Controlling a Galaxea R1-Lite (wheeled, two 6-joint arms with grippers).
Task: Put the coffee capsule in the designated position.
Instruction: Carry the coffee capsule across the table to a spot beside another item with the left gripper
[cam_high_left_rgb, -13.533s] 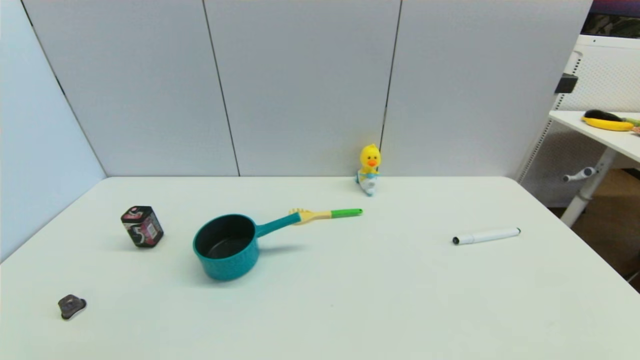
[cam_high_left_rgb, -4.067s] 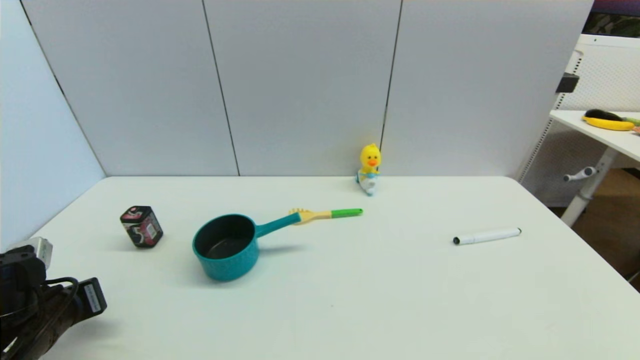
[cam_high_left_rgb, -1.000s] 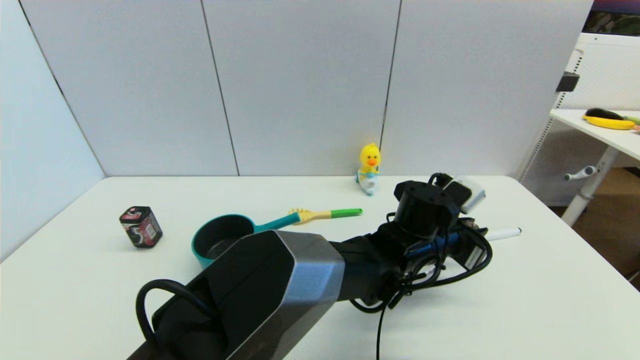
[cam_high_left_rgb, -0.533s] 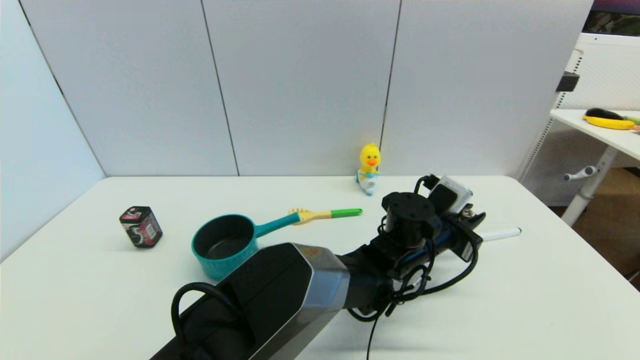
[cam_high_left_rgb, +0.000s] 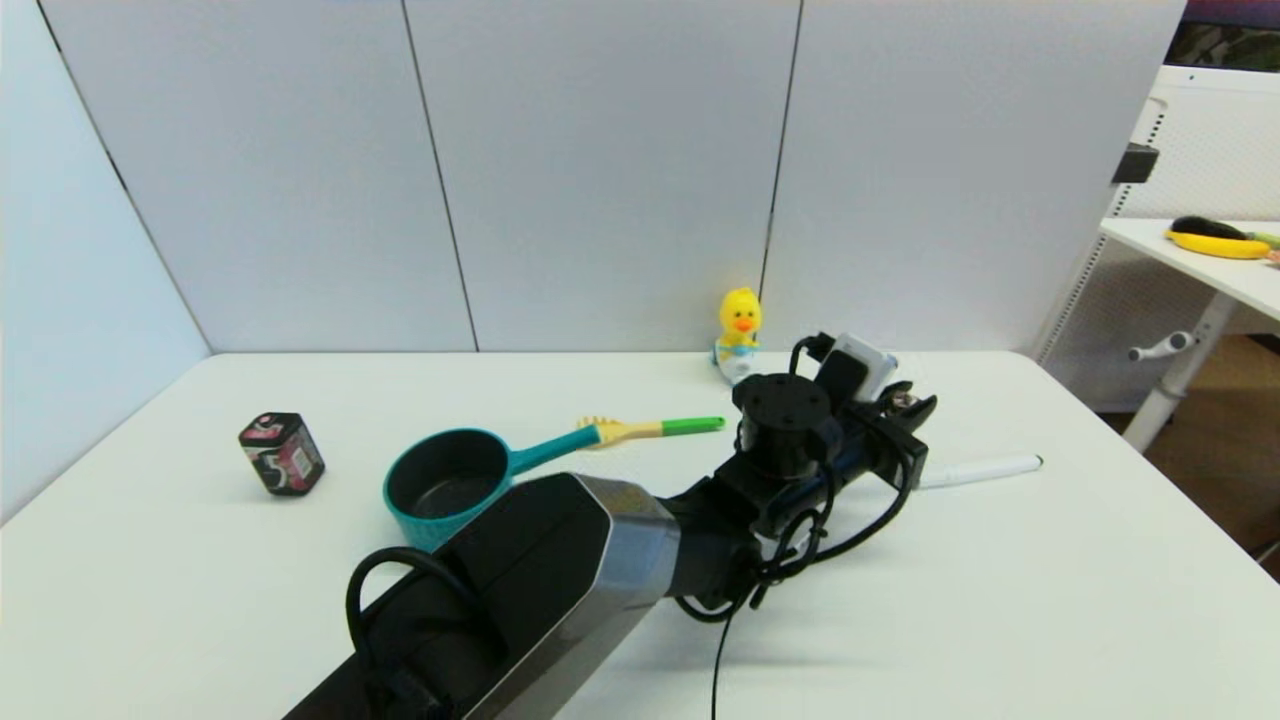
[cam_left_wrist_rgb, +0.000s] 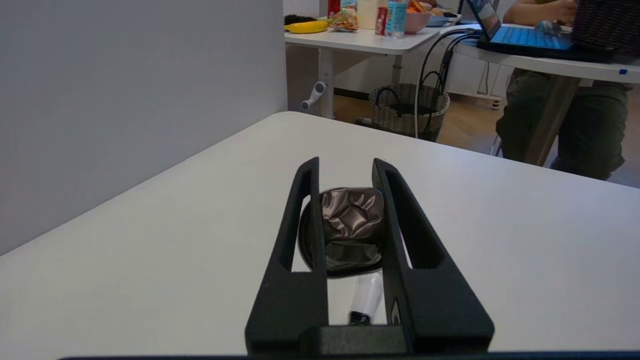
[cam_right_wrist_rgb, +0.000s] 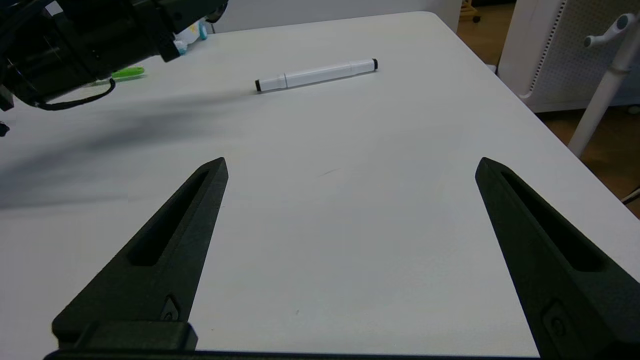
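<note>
Above the white bench (cam_high_left_rgb: 1000, 600), our left pincer (cam_left_wrist_rgb: 345, 200), clamped on the crumpled dark grey-brown coffee capsule (cam_left_wrist_rgb: 350, 227), has risen since a second ago beside the white marker pen (cam_high_left_rgb: 975, 470), so placement remains; our right pincer (cam_right_wrist_rgb: 350, 165) idles spread.

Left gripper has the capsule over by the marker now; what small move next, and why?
Probably ease it down toward the table before opening. The left gripper is shut on the coffee capsule, held above the white marker. The drop spot itself is not marked.
</note>
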